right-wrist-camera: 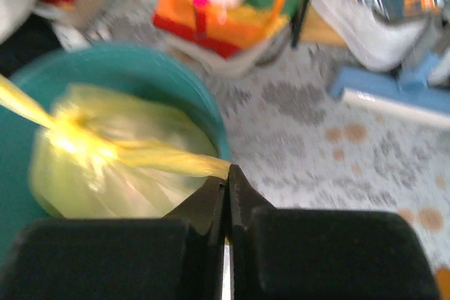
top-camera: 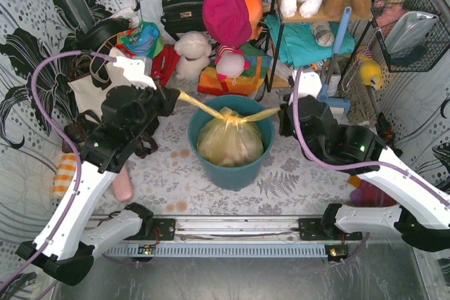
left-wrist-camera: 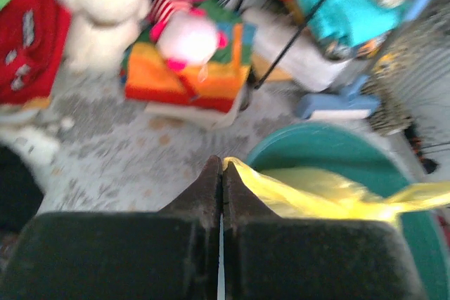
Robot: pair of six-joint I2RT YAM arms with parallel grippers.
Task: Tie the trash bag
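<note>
The yellow-green trash bag (top-camera: pixel 229 142) sits inside the round teal bin (top-camera: pixel 232 170), gathered to a knot at its top (top-camera: pixel 235 121). Two twisted tails run out from the knot, taut to either side. My left gripper (top-camera: pixel 178 93) is shut on the end of the left tail (left-wrist-camera: pixel 281 191), just outside the bin's left rim (left-wrist-camera: pixel 309 138). On the other side, my right gripper (top-camera: pixel 283 109) is shut on the right tail (right-wrist-camera: pixel 169 161), beside the bin's right rim (right-wrist-camera: pixel 204 103). The bag's body (right-wrist-camera: pixel 119 180) bulges below the knot.
Behind the bin lie a striped orange cloth pile (top-camera: pixel 228 79), a white plush dog (top-camera: pixel 191 53) and a red bag (top-camera: pixel 163 62). A black-framed shelf (top-camera: pixel 281 40) with teal cloth stands at the back right, a wire basket (top-camera: pixel 415 29) at the far right, a cream tote (top-camera: pixel 88 93) on the left.
</note>
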